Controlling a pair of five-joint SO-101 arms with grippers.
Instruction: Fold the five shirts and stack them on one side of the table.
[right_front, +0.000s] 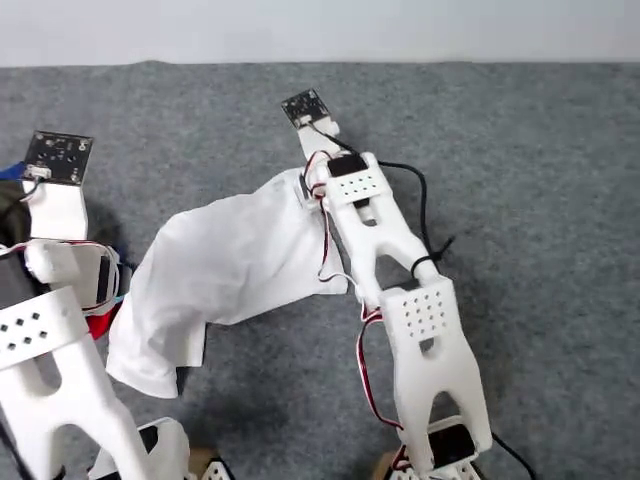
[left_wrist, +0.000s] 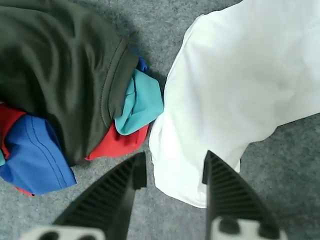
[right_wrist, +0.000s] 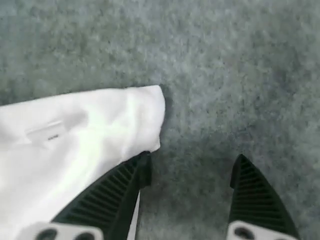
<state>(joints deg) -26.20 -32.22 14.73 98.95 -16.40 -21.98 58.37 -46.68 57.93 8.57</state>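
A white shirt (right_front: 225, 265) lies crumpled and partly spread on the grey table. My right gripper (right_wrist: 192, 170) is open just over the table at the shirt's far right corner (right_wrist: 145, 107); one finger (right_wrist: 135, 175) touches the cloth's edge and the other stands over bare carpet. In the high view the right gripper (right_front: 312, 188) sits at that corner. My left gripper (left_wrist: 172, 172) hangs open above the near left hem of the white shirt (left_wrist: 240, 100). Beside it lies a pile of a dark olive shirt (left_wrist: 55, 75), a teal one (left_wrist: 142, 102), a red one (left_wrist: 117, 145) and a blue one (left_wrist: 32, 155).
The left arm (right_front: 45, 340) covers most of the shirt pile at the table's left edge; a red bit (right_front: 100, 322) shows beside it. Grey carpet (right_front: 540, 180) stretches open to the right and at the back. A black cable (right_front: 425, 215) runs along the right arm.
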